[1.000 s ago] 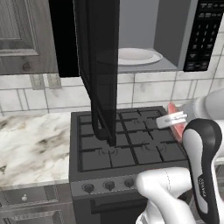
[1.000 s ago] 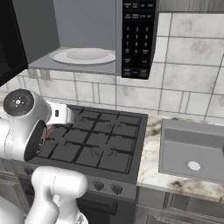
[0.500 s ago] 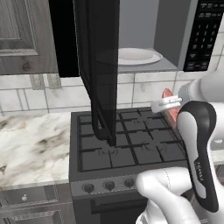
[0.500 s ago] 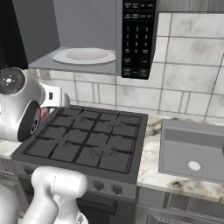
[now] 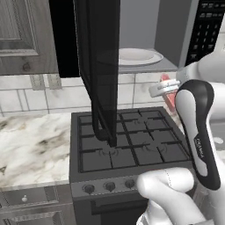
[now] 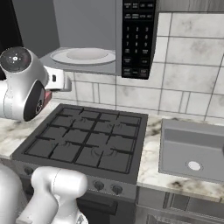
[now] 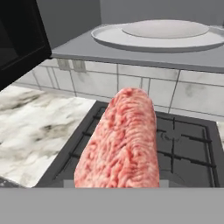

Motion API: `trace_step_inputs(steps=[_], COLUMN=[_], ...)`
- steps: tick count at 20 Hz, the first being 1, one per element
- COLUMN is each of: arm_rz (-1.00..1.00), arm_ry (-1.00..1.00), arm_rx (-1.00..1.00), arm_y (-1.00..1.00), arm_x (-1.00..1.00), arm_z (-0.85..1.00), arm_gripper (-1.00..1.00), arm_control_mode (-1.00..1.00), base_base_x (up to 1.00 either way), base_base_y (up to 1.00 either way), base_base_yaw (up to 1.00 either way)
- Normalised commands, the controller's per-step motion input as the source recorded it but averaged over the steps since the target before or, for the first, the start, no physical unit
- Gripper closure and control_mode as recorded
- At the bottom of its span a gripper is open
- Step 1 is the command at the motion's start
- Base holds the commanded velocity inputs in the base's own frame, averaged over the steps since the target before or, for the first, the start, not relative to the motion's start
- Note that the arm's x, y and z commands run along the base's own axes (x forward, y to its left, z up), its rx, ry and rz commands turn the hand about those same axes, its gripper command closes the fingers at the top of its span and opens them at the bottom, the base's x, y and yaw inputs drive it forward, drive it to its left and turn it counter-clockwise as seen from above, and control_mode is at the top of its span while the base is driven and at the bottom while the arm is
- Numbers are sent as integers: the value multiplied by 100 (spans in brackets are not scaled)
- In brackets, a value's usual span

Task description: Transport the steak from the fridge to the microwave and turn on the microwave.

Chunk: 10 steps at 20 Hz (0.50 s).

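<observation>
- We see the gripper (image 5: 169,90) clenched on the steak (image 7: 120,142), carried in the air above the right side of the stove (image 5: 127,145), below the microwave (image 6: 109,35).
- In the hand view the steak runs from the bottom edge up toward the microwave floor, a pinkish-red slab covering part of the stove grates.
- In the left base view only a red sliver of the steak (image 5: 168,97) shows beside the white wrist.
- The microwave door (image 5: 101,66) stands open, swung out to the left; it hangs over the stove's left half, its lower edge well above the grates.
- Inside, the white plate (image 6: 83,55) lies flat on the grey floor with nothing on it.
- The black button panel (image 6: 136,37) sits to the right of the opening.
- The steak is lower than the microwave floor and outside it; the floor's front edge lies between steak and plate.
- A marble counter (image 5: 30,149) lies left of the stove, a grey sink (image 6: 192,151) to its right.
- A dark cabinet (image 5: 22,35) hangs left of the door.
</observation>
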Motion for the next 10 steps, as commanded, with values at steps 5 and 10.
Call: trace_step_inputs(steps=[5,10], arm_rz=[9,7], arm_ry=[-1,-10], arm_rx=[0,0], arm_y=[2,0], arm_x=[28,44], arm_z=[18,8], arm_gripper=[100,100], arm_control_mode=[-100,-100], base_base_x=[0,0], base_base_y=[0,0], base_base_yaw=[0,0])
